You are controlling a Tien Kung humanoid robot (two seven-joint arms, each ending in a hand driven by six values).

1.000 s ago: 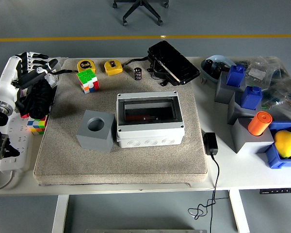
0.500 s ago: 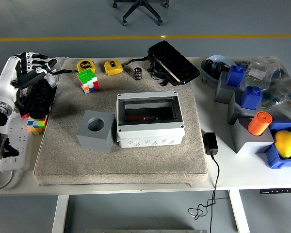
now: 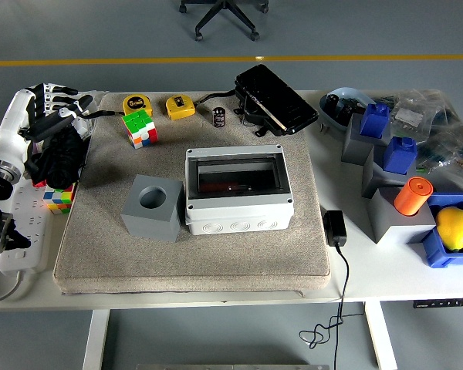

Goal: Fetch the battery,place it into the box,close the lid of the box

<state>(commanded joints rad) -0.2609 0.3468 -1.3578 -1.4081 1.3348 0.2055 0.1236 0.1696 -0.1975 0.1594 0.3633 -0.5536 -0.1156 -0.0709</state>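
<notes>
Evidently the fetch has not begun: the left hand is held at the tabletop's left edge, fingers loosely spread, grasping nothing. The battery stands behind the box; a rightward reach is called for.

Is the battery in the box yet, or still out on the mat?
Still out. The battery stands upright on the mat behind the box, beside the yellow tape measure; no hand touches it.
</notes>
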